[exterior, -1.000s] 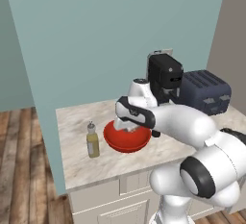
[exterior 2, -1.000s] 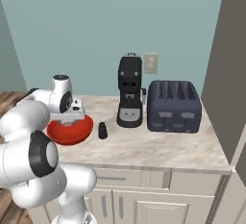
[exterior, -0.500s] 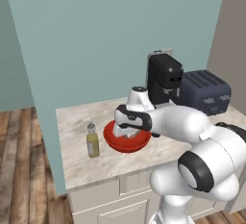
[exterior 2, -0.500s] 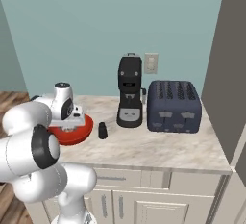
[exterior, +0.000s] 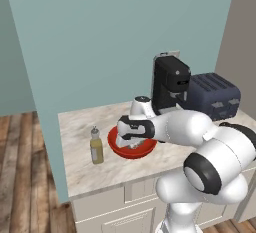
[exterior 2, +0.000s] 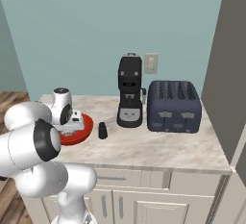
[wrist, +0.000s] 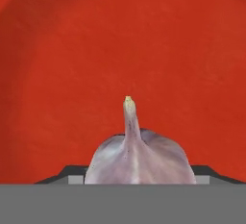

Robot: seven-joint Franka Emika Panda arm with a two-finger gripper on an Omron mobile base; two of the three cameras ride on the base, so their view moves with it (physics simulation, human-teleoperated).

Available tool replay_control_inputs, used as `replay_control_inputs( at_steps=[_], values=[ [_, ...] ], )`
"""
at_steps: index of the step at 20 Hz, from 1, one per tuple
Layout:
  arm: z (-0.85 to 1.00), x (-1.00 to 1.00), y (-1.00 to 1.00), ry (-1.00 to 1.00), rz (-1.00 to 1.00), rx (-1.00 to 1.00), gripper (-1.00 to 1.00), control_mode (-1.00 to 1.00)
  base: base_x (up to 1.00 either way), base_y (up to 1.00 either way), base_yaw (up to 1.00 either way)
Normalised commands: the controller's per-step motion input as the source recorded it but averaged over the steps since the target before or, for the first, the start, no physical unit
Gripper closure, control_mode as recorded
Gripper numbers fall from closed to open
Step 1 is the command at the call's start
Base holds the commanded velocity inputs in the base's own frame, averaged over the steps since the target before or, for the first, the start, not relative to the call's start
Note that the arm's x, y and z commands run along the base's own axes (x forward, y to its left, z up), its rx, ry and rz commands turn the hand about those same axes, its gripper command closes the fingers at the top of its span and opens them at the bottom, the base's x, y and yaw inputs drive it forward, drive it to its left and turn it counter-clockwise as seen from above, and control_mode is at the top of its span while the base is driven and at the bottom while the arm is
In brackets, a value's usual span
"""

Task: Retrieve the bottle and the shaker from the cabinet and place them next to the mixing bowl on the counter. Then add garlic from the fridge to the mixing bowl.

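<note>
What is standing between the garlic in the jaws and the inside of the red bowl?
Nothing visible. The garlic sits between the jaws, and beyond it the hand view shows bare red inside of the bowl. The base views put the gripper over the bowl.

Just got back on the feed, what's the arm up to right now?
The gripper is down in the red bowl on the counter, with the garlic between its fingers just above the bowl's floor. It looks about to drop it in. The bottle stands beside the bowl on one side and the shaker on the other, so that part looks done. A coffee machine and toaster sit further along.
</note>
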Motion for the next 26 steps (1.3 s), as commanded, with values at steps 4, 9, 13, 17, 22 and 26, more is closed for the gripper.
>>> replay_control_inputs(
  at_steps=[4, 9, 13, 17, 22, 26],
  values=[
    [0.00, 0.00, 0.00, 0.00, 0.00, 0.00, 1.00, -1.00, 0.00, 0.00, 0.00],
    [0.00, 0.00, 0.00, 0.00, 0.00, 0.00, -1.00, -1.00, 0.00, 0.00, 0.00],
    [0.00, 0.00, 0.00, 0.00, 0.00, 0.00, -1.00, -1.00, 0.00, 0.00, 0.00],
    [0.00, 0.00, 0.00, 0.00, 0.00, 0.00, -1.00, -1.00, 0.00, 0.00, 0.00],
    [0.13, 0.00, 0.00, 0.00, 0.00, 0.00, -1.00, -1.00, 0.00, 0.00, 0.00],
    [0.51, -0.01, -0.14, 0.00, 0.00, 0.00, -1.00, -1.00, 0.00, 0.00, 0.00]
  ],
)
